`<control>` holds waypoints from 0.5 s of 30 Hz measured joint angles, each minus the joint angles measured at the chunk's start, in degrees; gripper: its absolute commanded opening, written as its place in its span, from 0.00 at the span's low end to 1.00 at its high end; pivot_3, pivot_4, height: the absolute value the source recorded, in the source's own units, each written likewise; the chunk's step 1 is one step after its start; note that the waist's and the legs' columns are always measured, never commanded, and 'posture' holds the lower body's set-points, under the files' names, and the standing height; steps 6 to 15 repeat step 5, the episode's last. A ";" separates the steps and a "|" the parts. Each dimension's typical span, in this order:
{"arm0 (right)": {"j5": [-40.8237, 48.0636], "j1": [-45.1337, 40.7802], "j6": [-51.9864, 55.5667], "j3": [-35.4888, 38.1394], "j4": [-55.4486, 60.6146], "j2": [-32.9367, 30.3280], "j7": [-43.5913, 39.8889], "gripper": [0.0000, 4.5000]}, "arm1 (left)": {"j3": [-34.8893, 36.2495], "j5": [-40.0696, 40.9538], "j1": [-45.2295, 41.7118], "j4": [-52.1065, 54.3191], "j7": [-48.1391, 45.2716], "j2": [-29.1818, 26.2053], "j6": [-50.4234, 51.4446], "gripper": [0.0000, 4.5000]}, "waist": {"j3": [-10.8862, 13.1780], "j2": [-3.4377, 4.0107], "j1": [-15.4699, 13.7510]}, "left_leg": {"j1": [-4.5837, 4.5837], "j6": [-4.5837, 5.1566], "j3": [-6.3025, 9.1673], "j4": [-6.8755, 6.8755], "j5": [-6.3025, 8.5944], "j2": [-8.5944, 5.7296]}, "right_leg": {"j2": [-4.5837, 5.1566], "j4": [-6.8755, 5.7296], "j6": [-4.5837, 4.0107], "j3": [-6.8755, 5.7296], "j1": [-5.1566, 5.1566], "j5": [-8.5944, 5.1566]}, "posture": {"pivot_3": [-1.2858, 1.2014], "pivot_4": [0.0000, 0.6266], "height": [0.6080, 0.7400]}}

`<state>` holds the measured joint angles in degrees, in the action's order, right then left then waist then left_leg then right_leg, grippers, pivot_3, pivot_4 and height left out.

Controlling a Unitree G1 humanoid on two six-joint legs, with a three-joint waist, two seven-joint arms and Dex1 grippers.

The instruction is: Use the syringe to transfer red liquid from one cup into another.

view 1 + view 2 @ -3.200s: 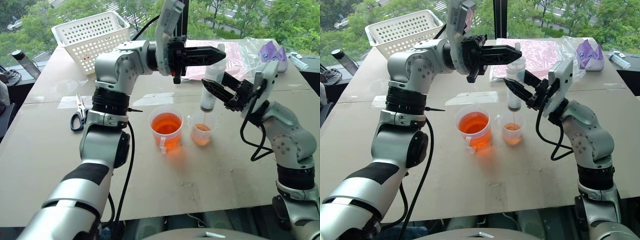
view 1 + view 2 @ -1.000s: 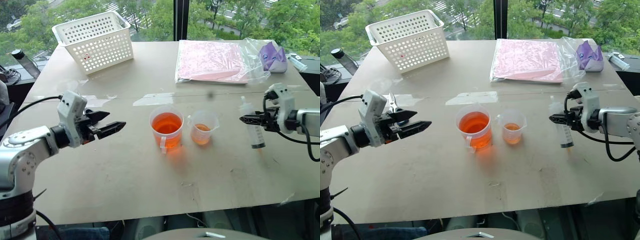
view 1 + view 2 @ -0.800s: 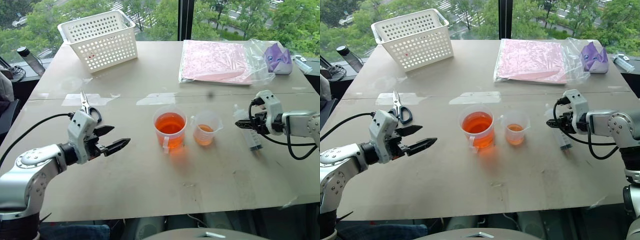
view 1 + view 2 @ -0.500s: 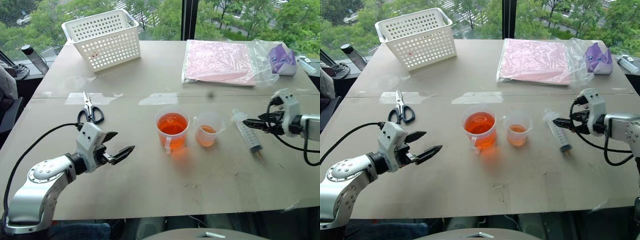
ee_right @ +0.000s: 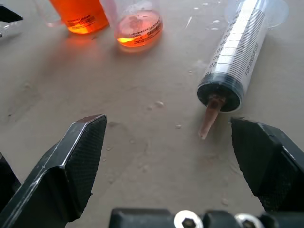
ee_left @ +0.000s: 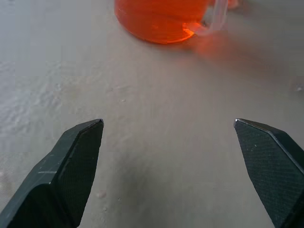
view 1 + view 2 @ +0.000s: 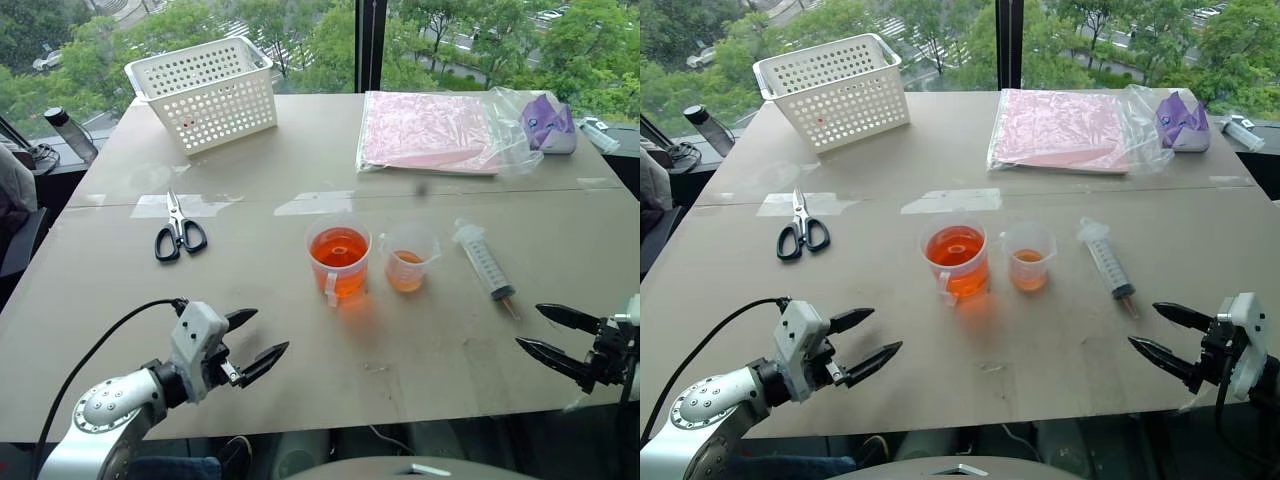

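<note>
The clear syringe (image 7: 485, 261) lies flat on the table to the right of the cups, its orange-tinted tip (image 5: 209, 121) toward the table's front edge. In the middle stands the larger handled cup (image 7: 338, 259), well filled with red liquid. Beside it on the right is the smaller cup (image 7: 407, 258) with a shallow layer of red liquid. My right gripper (image 7: 553, 332) hangs open near the front right edge, apart from the syringe. At the front left my left gripper (image 7: 252, 340) is open, with nothing between its fingers.
Black-handled scissors (image 7: 180, 230) lie at mid left. A white perforated basket (image 7: 205, 90) stands at the back left. A pink sheet in a clear bag (image 7: 432, 130) and a purple item (image 7: 549, 122) lie at the back right. A dark bottle (image 7: 70, 135) sits past the left edge.
My right gripper let go of the syringe, which now lies on the table, and drew back to the front right edge. The left gripper sank and pulled back toward the front left.
</note>
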<state>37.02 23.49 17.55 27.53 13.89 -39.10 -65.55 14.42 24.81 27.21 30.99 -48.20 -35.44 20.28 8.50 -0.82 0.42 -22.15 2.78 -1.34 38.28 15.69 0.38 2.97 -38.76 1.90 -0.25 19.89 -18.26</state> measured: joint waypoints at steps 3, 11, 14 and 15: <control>-1.87 1.84 -8.06 -1.00 -3.90 3.94 -3.92 0.99 | -1.32 -0.89 0.92 -0.20 -1.82 -0.08 -3.26 1.00 | -0.02 0.09 -0.03 | 0.09 0.04 -0.01 -0.09 0.04 0.00 | 0.06 0.23 -0.06 -0.01 -0.14 -0.03 | 0.52 0.24 1.00; -5.36 2.70 -14.50 -3.04 -7.76 5.20 -6.12 0.99 | -1.52 -1.16 2.12 -0.77 -2.95 -0.08 -5.41 1.00 | -0.04 0.15 -0.04 | 0.04 0.09 -0.02 -0.10 0.08 0.00 | 0.08 0.32 -0.05 -0.03 -0.13 -0.03 | 0.52 0.24 1.00; -5.36 2.70 -14.50 -3.04 -7.76 5.20 -6.12 0.99 | -1.52 -1.16 2.12 -0.77 -2.95 -0.08 -5.41 1.00 | -0.04 0.15 -0.04 | 0.04 0.09 -0.02 -0.10 0.08 0.00 | 0.08 0.32 -0.05 -0.03 -0.13 -0.03 | 0.52 0.24 1.00; -5.36 2.70 -14.50 -3.04 -7.76 5.20 -6.12 0.99 | -1.52 -1.16 2.12 -0.77 -2.95 -0.08 -5.41 1.00 | -0.04 0.15 -0.04 | 0.04 0.09 -0.02 -0.10 0.08 0.00 | 0.08 0.32 -0.05 -0.03 -0.13 -0.03 | 0.52 0.24 1.00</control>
